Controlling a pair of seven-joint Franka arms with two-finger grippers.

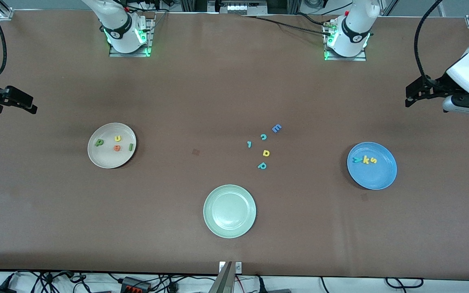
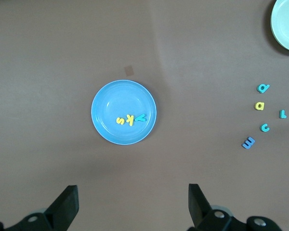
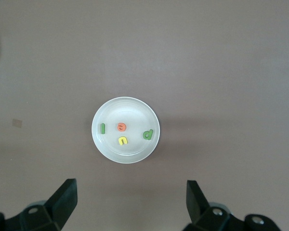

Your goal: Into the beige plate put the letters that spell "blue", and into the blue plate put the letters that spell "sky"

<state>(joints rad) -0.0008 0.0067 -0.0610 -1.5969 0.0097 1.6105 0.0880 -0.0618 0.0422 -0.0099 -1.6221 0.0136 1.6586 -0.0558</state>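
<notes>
The letters that spell "blue" (image 1: 114, 143), 4 small foam cutouts, lie in the beige plate (image 1: 96, 156), a round, smooth dish toward the right arm's end of the brown table (image 1: 177, 81). The letters that spell "sky" (image 1: 364, 160) sit in a row in the glossy blue plate (image 1: 375, 179) toward the left arm's end. Between the plates lie 5 loose letters (image 1: 265, 146), and a pale green plate (image 1: 229, 230) sits nearer the camera. The right gripper (image 1: 20, 101) and left gripper (image 1: 415, 93) hang at the table's ends, both arms waiting.

Left wrist view: the left gripper (image 2: 132, 204) hangs over bare cloth near the blue plate (image 2: 111, 103), black fingers (image 2: 67, 202) spread and empty.

Right wrist view: the right gripper (image 3: 130, 202) hangs near the beige plate (image 3: 127, 108), fingers (image 3: 65, 199) likewise parted, grasping nothing.
</notes>
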